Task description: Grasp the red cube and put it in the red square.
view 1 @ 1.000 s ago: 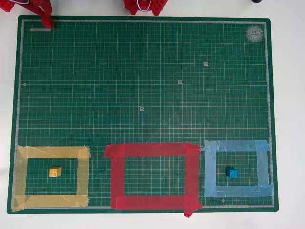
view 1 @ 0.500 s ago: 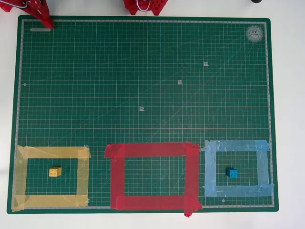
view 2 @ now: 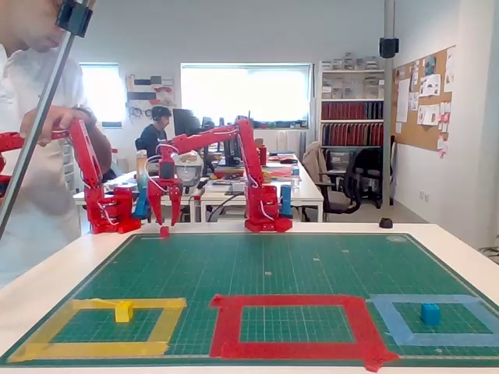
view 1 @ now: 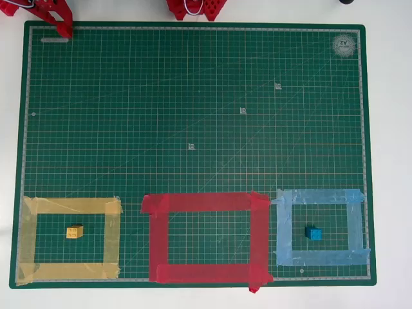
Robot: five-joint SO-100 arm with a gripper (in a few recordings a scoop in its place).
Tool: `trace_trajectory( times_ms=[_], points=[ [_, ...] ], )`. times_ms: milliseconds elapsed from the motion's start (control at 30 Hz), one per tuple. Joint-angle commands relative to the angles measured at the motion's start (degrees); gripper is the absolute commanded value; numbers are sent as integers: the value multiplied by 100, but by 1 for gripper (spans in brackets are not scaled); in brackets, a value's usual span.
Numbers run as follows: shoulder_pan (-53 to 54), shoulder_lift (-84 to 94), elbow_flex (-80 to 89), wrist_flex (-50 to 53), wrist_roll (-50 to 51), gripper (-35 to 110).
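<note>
gripper (view 2: 165, 209) fingers spread, hanging right above red cube (view 2: 164, 231) at mat (view 2: 312, 257) far left corner; red square (view 2: 292, 323) near edge, middle.

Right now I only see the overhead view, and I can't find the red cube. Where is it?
Observer: In the fixed view, the red cube sits by the far edge of the green mat, toward the left.
Operator: Is the end effector close to it?
Observer: Yes, the end effector hangs right over it.
Operator: Is it open?
Observer: Its fingers look spread apart, and nothing is between them.
</note>
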Motion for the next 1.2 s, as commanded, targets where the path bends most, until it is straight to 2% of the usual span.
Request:
trace_trajectory(
  times_ms=[0,1167],
  points=[
    [167,88,-281,-53,-105,13],
    [141,-193,-501,-62,-114,15]
  ],
)
